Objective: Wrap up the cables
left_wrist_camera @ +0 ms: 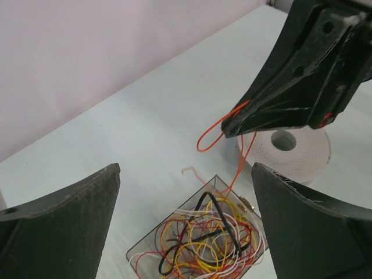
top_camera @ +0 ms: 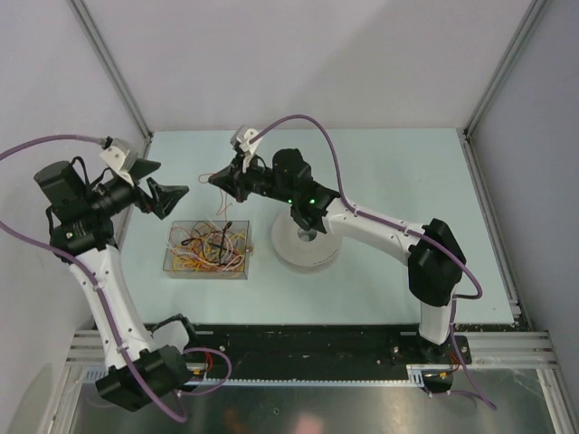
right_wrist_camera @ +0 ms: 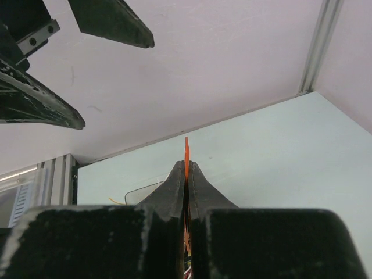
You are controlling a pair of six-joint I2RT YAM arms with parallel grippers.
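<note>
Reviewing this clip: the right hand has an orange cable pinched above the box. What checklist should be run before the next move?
1. Grip: right hand shut on the orange cable: ok.
2. Receiver: left hand open and empty: ok.
3. Orange cable free of the tangle: not ok, its lower part runs down into the clear box.
4. Loop of orange cable sticking out beside the right hand's tip, toward the left hand: ok.
5. Hands apart, not touching: ok.
6. The spool beside the clear box, hole up: ok.
</note>
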